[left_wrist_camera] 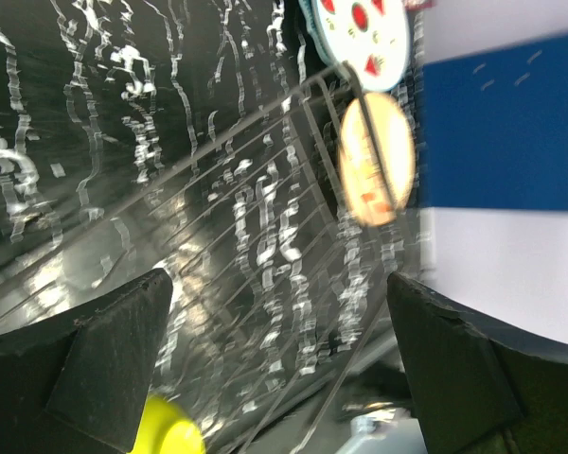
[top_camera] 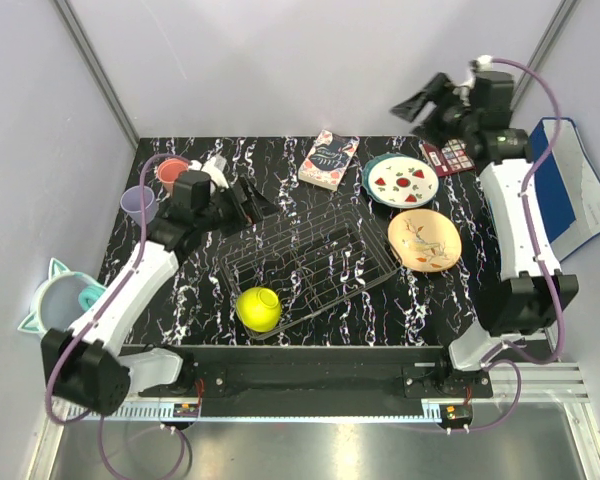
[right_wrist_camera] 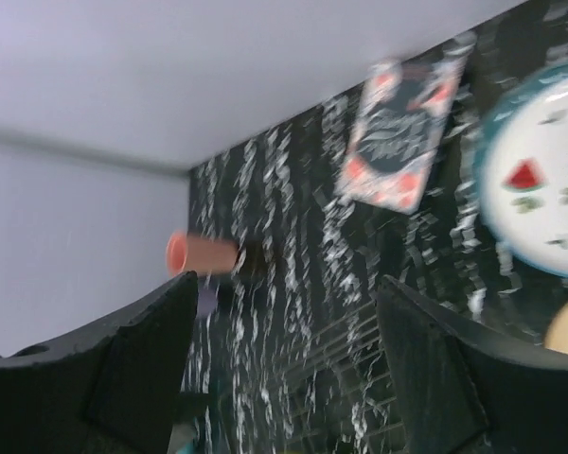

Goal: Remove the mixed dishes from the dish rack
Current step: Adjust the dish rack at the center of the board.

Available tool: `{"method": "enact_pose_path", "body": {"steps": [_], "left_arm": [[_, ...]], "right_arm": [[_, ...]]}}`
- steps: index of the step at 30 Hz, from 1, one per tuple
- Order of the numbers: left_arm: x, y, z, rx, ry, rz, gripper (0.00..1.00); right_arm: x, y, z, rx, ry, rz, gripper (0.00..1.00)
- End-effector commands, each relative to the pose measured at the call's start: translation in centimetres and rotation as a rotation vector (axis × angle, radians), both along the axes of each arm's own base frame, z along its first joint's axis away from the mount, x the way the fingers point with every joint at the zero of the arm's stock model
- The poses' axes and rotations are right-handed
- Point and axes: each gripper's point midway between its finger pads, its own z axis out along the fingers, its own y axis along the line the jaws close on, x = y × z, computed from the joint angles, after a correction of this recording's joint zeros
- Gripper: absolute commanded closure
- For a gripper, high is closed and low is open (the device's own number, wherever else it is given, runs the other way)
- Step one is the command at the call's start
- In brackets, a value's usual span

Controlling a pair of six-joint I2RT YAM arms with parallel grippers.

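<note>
Since the yellow-green bowl (top_camera: 259, 308) is the only dish in the dish rack (top_camera: 332, 250), sitting in its near-left corner, the left gripper (top_camera: 252, 203) is the nearer one. It hangs wide open and empty over the rack's far-left corner. The right gripper (top_camera: 421, 101), also open and empty, is raised well beyond the rack's far-right corner.

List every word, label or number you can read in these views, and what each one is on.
No text is readable in any view.
Book: any cover lettering is too small from above and blurred in the right wrist view.
Calculator: key markings are too small to read, and the arm partly hides it.
Blue folder: no lettering visible.
</note>
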Motion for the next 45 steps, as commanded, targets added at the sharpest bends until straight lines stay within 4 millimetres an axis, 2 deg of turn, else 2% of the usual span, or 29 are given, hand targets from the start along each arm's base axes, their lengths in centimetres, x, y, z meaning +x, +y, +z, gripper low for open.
{"method": "enact_pose_path", "body": {"steps": [1, 3, 4, 6, 7, 8, 10, 11, 12, 13, 14, 15, 16, 17, 19, 25, 27, 31, 33, 36, 39, 40, 43, 45], "left_arm": [[-3.1, 2.9, 2.9, 0.305, -0.186, 0.088, 0.01], [-4.4, 4.3, 3.4, 0.3, -0.178, 0.162, 0.01], [-5.1, 5.5, 2.2, 0.327, -0.144, 0.207, 0.01], [-6.2, 6.3, 1.8, 0.296, -0.108, 0.262, 0.01], [-7.1, 6.9, 1.6, 0.279, -0.111, 0.289, 0.01], [-7.6, 7.1, 1.4, 0.25, -0.09, 0.321, 0.01], [-9.0, 8.1, 0.5, 0.244, -0.069, 0.368, 0.01], [-9.4, 8.4, 0.1, 0.227, -0.047, 0.401, 0.01], [-10.2, 9.0, -1.2, 0.25, -0.007, 0.418, 0.01], [-10.6, 9.6, -1.4, 0.25, -0.008, 0.448, 0.01], [-10.9, 9.8, -1.8, 0.235, 0.013, 0.473, 0.01], [-11.4, 10.3, -3.0, 0.257, 0.049, 0.49, 0.01], [-11.7, 10.4, -3.5, 0.255, 0.062, 0.5, 0.01], [-11.9, 10.5, -3.7, 0.235, 0.076, 0.519, 0.01], [-12.4, 11.0, -5.4, 0.248, 0.116, 0.544, 0.01], [-12.8, 11.9, -7.9, 0.204, 0.175, 0.657, 0.01], [-12.6, 11.6, -8.7, 0.204, 0.189, 0.657, 0.01], [-12.0, 10.8, -9.9, 0.221, 0.203, 0.621, 0.01], [-11.5, 9.7, -10.4, 0.202, 0.2, 0.575, 0.01], [-11.3, 9.0, -11.6, 0.212, 0.219, 0.54, 0.01], [-11.0, 8.5, -12.3, 0.221, 0.225, 0.516, 0.03], [-10.9, 8.4, -12.3, 0.227, 0.217, 0.506, 0.05], [-10.3, 8.2, -12.5, 0.249, 0.204, 0.486, 0.13], [-9.7, 7.8, -12.3, 0.261, 0.199, 0.469, 0.23]], "right_arm": [[-5.7, 10.7, 0.8, -0.063, -0.137, 0.357, 0.18], [-7.8, 12.0, 0.8, -0.067, -0.163, 0.397, 0.18], [-9.2, 12.5, -1.1, -0.073, -0.13, 0.421, 0.18], [-10.2, 12.3, -3.1, -0.107, -0.104, 0.407, 0.19], [-11.4, 12.0, -4.8, -0.145, -0.085, 0.417, 0.2], [-11.4, 11.2, -5.8, -0.189, -0.071, 0.372, 0.2], [-12.9, 10.2, -8.1, -0.251, -0.038, 0.362, 0.21], [-12.7, 9.1, -9.0, -0.303, -0.021, 0.303, 0.22], [-13.3, 8.5, -10.1, -0.343, 0.018, 0.286, 0.22], [-13.7, 7.9, -11.4, -0.392, 0.05, 0.276, 0.23], [-13.5, 6.5, -12.5, -0.45, 0.085, 0.218, 0.23], [-14.0, 5.7, -13.8, -0.49, 0.138, 0.203, 0.24], [-14.2, 5.2, -15.3, -0.52, 0.174, 0.2, 0.24], [-14.3, 4.6, -15.9, -0.544, 0.185, 0.175, 0.24], [-14.6, 4.2, -17.3, -0.55, 0.212, 0.159, 0.26], [-13.9, 3.6, -20.4, -0.603, 0.302, 0.137, 0.28], [-13.6, 3.5, -20.9, -0.617, 0.322, 0.134, 0.3], [-13.3, 4.2, -23.3, -0.611, 0.391, 0.168, 0.32], [-13.3, 4.6, -24.8, -0.605, 0.429, 0.186, 0.36], [-13.5, 4.8, -25.9, -0.594, 0.462, 0.197, 0.4], [-13.6, 5.1, -26.1, -0.58, 0.453, 0.2, 0.51], [-13.6, 5.1, -26.1, -0.582, 0.454, 0.201, 0.58], [-13.9, 5.2, -26.3, -0.573, 0.464, 0.206, 0.7], [-14.0, 5.1, -26.3, -0.567, 0.468, 0.201, 0.75]]}}
